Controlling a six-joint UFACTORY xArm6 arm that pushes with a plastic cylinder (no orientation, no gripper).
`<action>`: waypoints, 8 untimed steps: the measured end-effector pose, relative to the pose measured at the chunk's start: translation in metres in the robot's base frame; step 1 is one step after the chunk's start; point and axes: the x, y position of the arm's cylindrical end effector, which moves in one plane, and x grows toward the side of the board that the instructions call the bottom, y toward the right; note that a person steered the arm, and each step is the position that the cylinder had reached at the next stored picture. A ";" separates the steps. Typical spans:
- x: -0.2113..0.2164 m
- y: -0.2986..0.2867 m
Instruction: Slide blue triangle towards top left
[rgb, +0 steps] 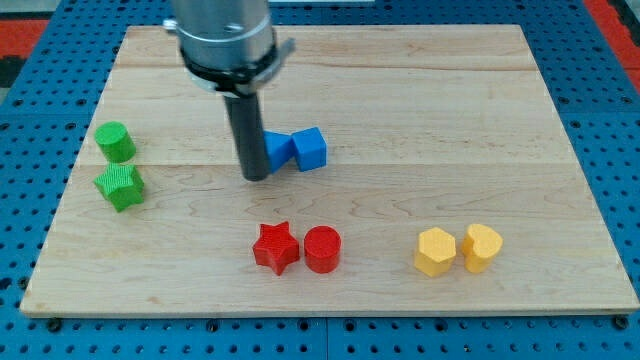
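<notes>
The blue triangle (277, 150) lies near the middle of the wooden board (430, 110), touching a blue cube (310, 148) on its right. My tip (255, 177) rests on the board right against the triangle's left side, slightly below it. The rod partly hides the triangle's left edge.
A green cylinder (115, 141) and a green star-like block (120, 186) sit at the view's left. A red star (276, 247) and a red cylinder (322, 249) sit at the bottom middle. Two yellow blocks (435, 251) (481, 246) sit at the bottom right.
</notes>
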 end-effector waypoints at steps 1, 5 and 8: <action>-0.037 0.001; -0.091 0.088; -0.167 -0.117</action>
